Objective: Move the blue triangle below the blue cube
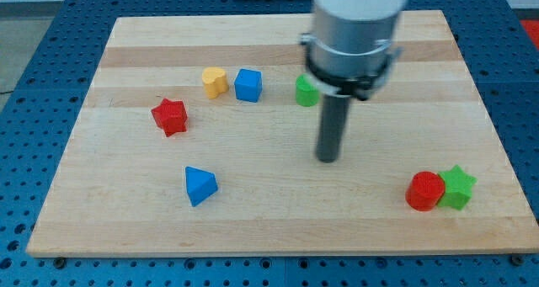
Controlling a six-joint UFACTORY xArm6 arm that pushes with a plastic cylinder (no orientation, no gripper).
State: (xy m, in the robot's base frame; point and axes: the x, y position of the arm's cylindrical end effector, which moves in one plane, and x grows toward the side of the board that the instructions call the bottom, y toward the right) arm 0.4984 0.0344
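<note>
The blue triangle (200, 186) lies on the wooden board (278, 220) at the lower left of the middle. The blue cube (248, 85) sits near the view's top, up and to the right of the triangle. My tip (328, 159) rests on the board well to the right of the triangle and below right of the cube, touching no block.
A yellow heart-like block (215, 82) sits just left of the blue cube. A red star (170, 116) is at the left. A green block (306, 91) is partly hidden behind the arm. A red cylinder (424, 191) and green star (457, 187) touch at the lower right.
</note>
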